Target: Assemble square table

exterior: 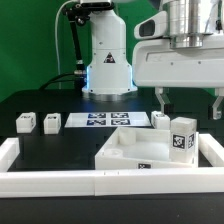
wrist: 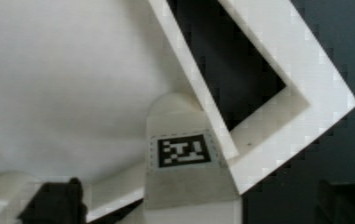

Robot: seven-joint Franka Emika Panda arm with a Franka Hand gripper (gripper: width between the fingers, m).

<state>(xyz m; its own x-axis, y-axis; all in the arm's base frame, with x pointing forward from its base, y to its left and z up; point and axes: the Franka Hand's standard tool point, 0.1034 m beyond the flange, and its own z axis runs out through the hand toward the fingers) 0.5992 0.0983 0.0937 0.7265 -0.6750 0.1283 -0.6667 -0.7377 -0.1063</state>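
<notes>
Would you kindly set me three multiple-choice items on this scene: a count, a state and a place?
1. How many legs show in the exterior view? A two; B four; C six.
2. The gripper is: A open; B shut on a leg; C out of view.
3. The marker board lies: A in front of the robot base; B on the legs; C in the gripper.
Key: 1 B, two at the exterior view's left, two at its right; 2 A, fingers wide apart; 3 A, flat on the black surface there.

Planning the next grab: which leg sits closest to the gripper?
The leg at the panel's corner, under the gripper; the other three lie farther back.
</notes>
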